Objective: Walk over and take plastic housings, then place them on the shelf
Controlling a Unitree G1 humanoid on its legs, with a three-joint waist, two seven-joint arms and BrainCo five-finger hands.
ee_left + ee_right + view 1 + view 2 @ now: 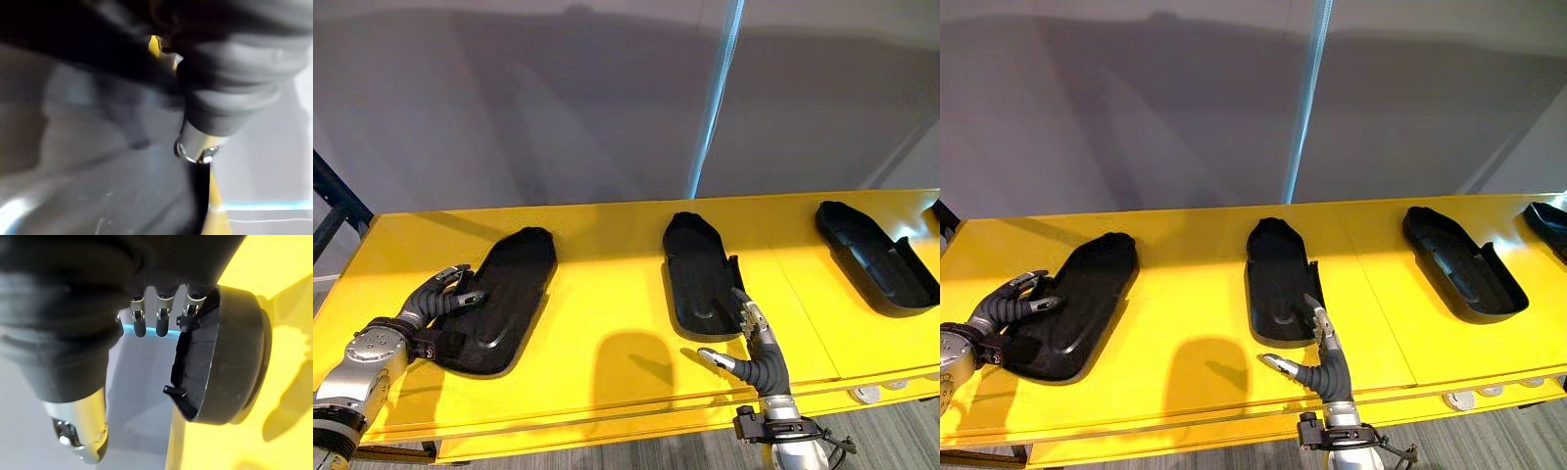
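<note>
Several black plastic housings lie on a yellow table (607, 323). My left hand (438, 300) is at the left housing (509, 294), fingers curled over its left rim and thumb lying on its inner face. The housing rests flat on the table. My right hand (759, 357) stands open at the near right corner of the middle housing (697, 269). Its fingers (162, 323) are straight alongside the rim (220, 357) and its thumb is spread to the left. A third housing (876, 257) lies to the right, and a fourth (1549, 221) shows at the far right edge.
A grey wall (558, 98) with a pale vertical strip (715, 98) rises behind the table. A dark frame post (335, 201) stands at the far left. Grey floor (881, 431) shows below the table's front edge, with small round fittings (869, 394) under it.
</note>
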